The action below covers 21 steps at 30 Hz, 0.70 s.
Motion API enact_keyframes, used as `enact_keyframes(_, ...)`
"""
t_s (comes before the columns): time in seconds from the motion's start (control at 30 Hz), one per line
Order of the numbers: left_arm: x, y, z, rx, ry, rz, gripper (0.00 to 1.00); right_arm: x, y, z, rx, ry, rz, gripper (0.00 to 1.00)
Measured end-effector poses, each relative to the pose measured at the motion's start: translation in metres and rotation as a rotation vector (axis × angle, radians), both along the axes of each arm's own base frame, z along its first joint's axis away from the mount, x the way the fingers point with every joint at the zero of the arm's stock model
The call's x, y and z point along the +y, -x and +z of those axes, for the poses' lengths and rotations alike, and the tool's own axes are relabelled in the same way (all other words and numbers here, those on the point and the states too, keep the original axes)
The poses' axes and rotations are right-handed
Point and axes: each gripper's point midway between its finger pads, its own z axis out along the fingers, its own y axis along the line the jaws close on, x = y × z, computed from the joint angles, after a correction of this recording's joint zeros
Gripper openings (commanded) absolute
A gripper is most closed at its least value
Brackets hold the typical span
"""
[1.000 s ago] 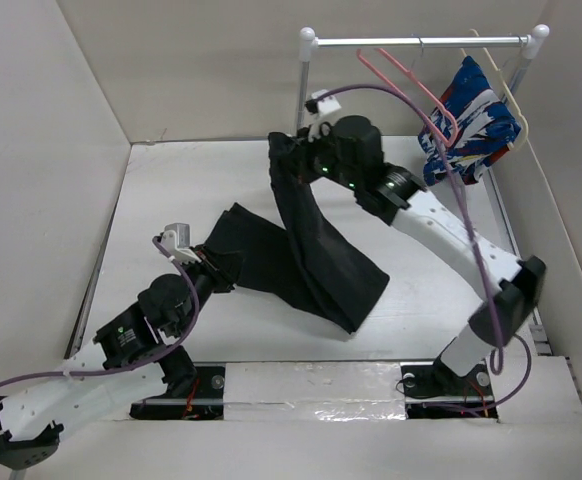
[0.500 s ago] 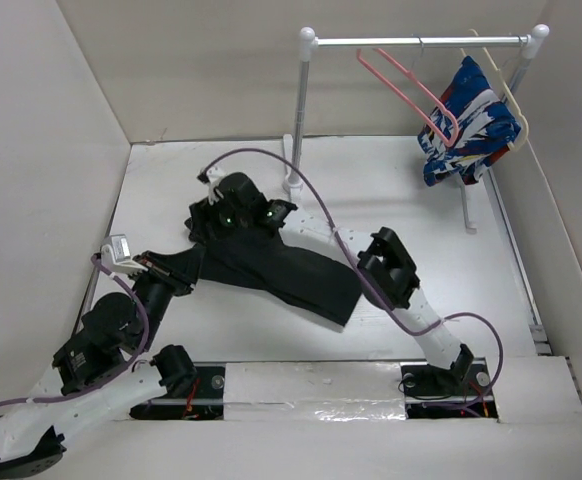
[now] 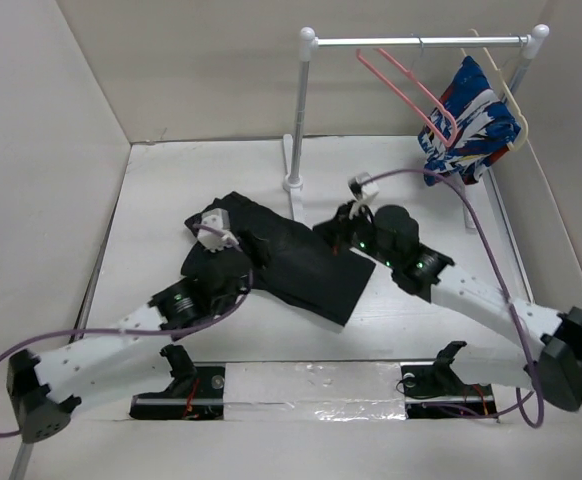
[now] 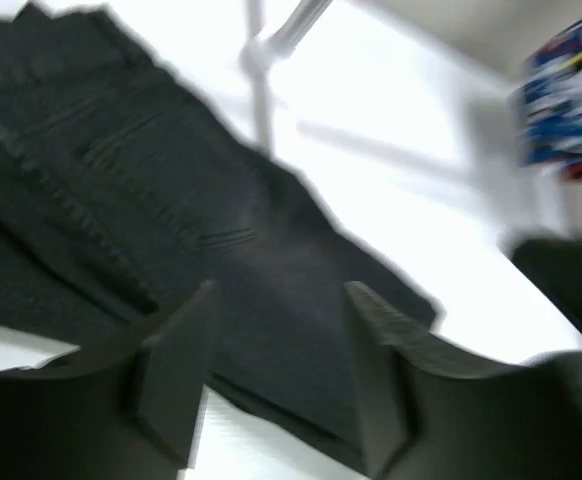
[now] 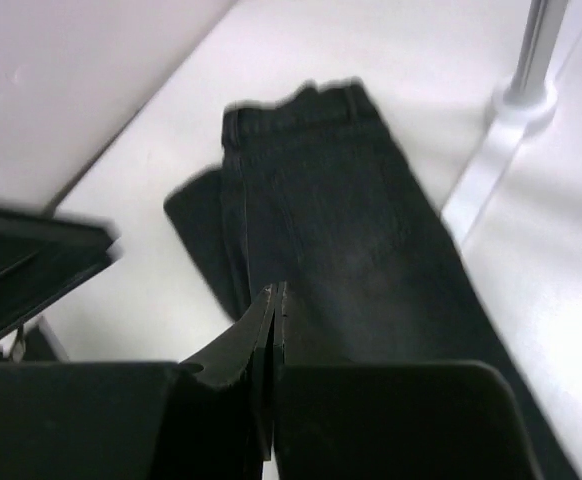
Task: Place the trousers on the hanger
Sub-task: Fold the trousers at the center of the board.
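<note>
The black trousers (image 3: 306,272) lie folded and flat on the table, waistband toward the far left. My left gripper (image 3: 243,272) hovers over their left part; in the left wrist view it (image 4: 281,295) is open, with the trousers (image 4: 121,180) beneath and nothing between its fingers. At the cloth's right edge, my right gripper (image 3: 329,232) is shut; in the right wrist view its jaws (image 5: 273,292) meet above the trousers (image 5: 341,200) with no cloth seen between them. The pink hanger (image 3: 411,95) hangs on the rack rail, apart from both grippers.
A metal rack stands at the back, its left post (image 3: 296,120) just behind the trousers. A blue, white and red patterned garment (image 3: 468,125) hangs on a cream hanger at the rail's right end. White walls close in the table on the left and right.
The trousers, lifted a second ago, now lie flat and folded. My right gripper moved to their right edge and is shut. My left gripper opened and swung over their left part.
</note>
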Motion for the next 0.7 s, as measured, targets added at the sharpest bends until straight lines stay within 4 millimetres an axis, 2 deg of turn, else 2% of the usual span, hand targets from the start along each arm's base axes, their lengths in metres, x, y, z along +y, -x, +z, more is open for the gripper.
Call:
enact_keyframes(0.03,-0.006,-0.006,-0.016,0.034,-0.039,0.011,0.55,-0.010,0.012,-0.007,0.002,0.000,-0.007,0.05)
enact_keyframes(0.07,-0.009,-0.012,-0.030,0.067,-0.066,0.029,0.55,-0.020,0.021,-0.023,0.020,0.015,-0.017,0.09)
enact_keyframes(0.1,-0.009,-0.018,-0.041,0.097,-0.078,0.047,0.55,-0.030,0.031,-0.043,0.045,0.038,-0.027,0.23)
enact_keyframes(0.17,0.008,-0.039,-0.070,0.165,-0.109,0.132,0.54,-0.051,0.052,-0.085,0.104,0.092,-0.042,0.40)
enact_keyframes(0.2,0.020,-0.047,-0.082,0.196,-0.101,0.175,0.54,-0.064,0.063,-0.104,0.131,0.119,-0.053,0.47)
enact_keyframes(0.23,0.035,-0.055,-0.094,0.221,-0.085,0.223,0.54,-0.075,0.073,-0.118,0.152,0.134,-0.062,0.57)
enact_keyframes(0.27,0.051,-0.058,-0.107,0.245,-0.067,0.265,0.54,-0.084,0.079,-0.127,0.166,0.143,-0.073,0.62)
enact_keyframes(0.37,0.099,-0.057,-0.136,0.282,-0.002,0.401,0.58,-0.099,0.089,-0.130,0.164,0.134,-0.098,0.78)
enact_keyframes(0.5,0.130,-0.056,-0.148,0.295,0.076,0.476,0.60,-0.112,0.088,-0.127,0.144,0.101,-0.142,0.80)
enact_keyframes(0.57,0.135,-0.066,-0.148,0.289,0.096,0.491,0.60,-0.120,0.086,-0.135,0.157,0.102,-0.165,0.80)
enact_keyframes(0.7,0.127,-0.085,-0.157,0.331,0.076,0.463,0.57,-0.128,0.090,-0.159,0.211,0.125,-0.163,0.79)
